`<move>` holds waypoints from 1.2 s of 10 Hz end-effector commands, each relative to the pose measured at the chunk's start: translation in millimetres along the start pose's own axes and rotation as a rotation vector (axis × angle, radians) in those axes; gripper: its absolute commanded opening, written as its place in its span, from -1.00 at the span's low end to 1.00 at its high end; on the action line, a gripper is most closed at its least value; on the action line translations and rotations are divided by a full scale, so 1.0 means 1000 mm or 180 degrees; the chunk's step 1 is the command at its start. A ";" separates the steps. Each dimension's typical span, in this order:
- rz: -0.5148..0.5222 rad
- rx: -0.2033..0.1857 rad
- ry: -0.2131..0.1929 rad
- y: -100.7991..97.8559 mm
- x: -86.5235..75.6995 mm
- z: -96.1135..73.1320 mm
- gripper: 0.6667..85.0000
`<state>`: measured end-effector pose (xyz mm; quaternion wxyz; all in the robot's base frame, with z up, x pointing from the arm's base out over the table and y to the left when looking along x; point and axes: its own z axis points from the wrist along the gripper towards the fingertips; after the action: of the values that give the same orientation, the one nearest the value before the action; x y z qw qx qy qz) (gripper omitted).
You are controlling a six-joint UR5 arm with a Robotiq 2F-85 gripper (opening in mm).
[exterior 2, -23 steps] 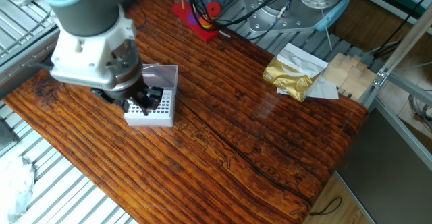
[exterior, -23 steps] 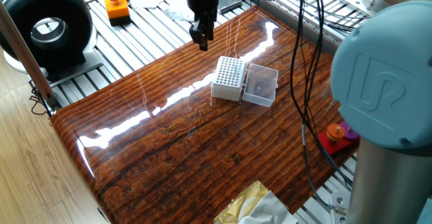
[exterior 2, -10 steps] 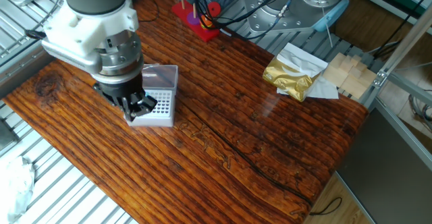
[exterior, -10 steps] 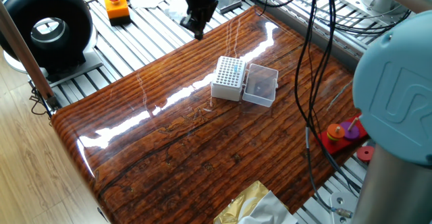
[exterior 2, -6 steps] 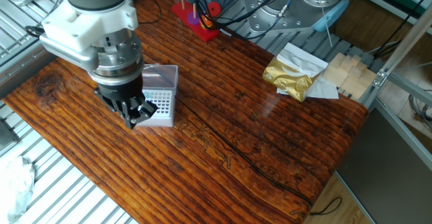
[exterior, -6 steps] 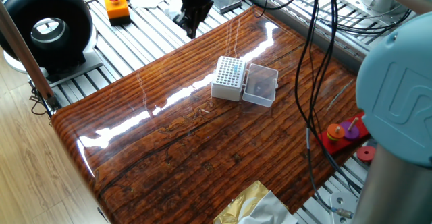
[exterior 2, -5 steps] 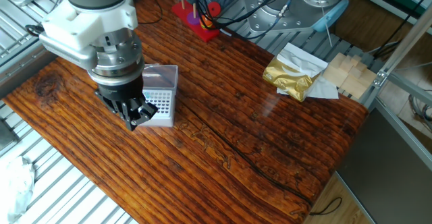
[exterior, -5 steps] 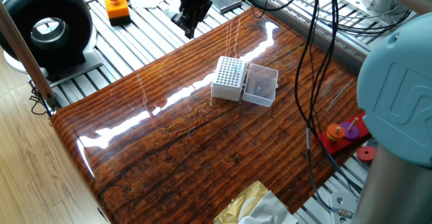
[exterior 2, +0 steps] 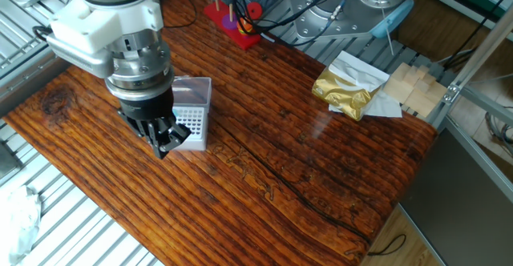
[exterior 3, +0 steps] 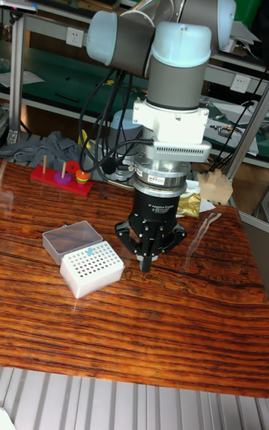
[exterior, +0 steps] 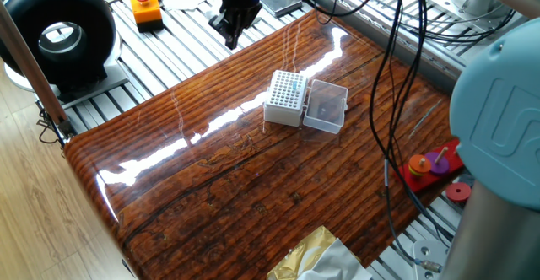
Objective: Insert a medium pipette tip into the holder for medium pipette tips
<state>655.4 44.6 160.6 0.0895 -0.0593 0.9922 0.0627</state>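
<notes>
In the tall fixed view, the clear lid [exterior 3: 71,240] lay open at the left, hinged to the holder [exterior 3: 91,269], whose hole grid faced up. One bluish speck sat in the grid's back rows; we could not tell whether it was the medium pipette tip, and we saw no tip elsewhere.

To the right of the holder, near but apart, the claw [exterior 3: 146,262] hung upright above the desk [exterior 3: 187,325]. It pointed straight down, fingers drawn narrow to a point, and we saw nothing gripped between them. We judged that any return to the grid would run leftward in this view.

In one fixed view the claw [exterior: 231,37] stood at the desk's upper edge. Bare wood lay open right of the claw.
</notes>
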 end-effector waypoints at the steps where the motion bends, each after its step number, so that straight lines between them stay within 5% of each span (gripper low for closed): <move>1: 0.0048 -0.0074 -0.0032 0.005 -0.002 -0.001 -0.99; 3: 0.0044 -0.0103 -0.0065 0.007 -0.004 -0.001 -0.99; 5: 0.0009 0.0044 -0.0159 -0.007 -0.009 -0.001 -0.99; 8: -0.0103 0.0106 -0.0371 -0.010 -0.027 -0.002 -0.99; 12: -0.0189 0.0207 -0.0404 -0.002 -0.039 -0.010 -0.99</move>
<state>682.3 39.1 168.0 0.1440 -0.0770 0.9859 0.0373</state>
